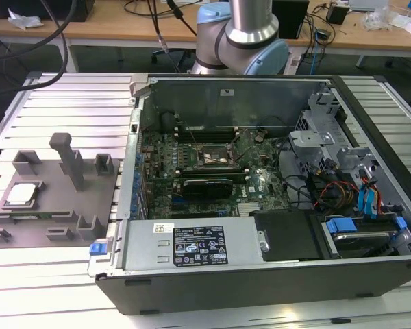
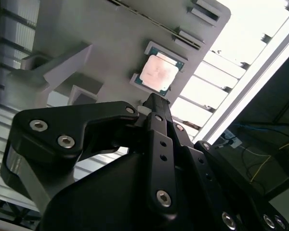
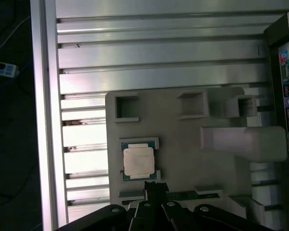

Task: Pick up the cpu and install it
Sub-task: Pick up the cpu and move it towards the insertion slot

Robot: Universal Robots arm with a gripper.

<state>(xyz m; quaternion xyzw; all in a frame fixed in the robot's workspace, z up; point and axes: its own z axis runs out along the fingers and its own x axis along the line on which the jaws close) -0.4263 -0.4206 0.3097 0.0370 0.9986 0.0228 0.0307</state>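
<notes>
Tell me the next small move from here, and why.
Probably a slow, straight descent toward the cpu. In both wrist views it lies flat in its pocket on the grey fixture, and the gripper hangs above it, lined up near its edge and apart from it, so nothing has been picked up yet.

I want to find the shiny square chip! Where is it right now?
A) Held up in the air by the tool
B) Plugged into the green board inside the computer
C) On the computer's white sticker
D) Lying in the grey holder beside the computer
D: the cpu lies flat in a pocket of the grey holder, outside the computer case, on the exterior view's left; both wrist views show it lying there.
</notes>
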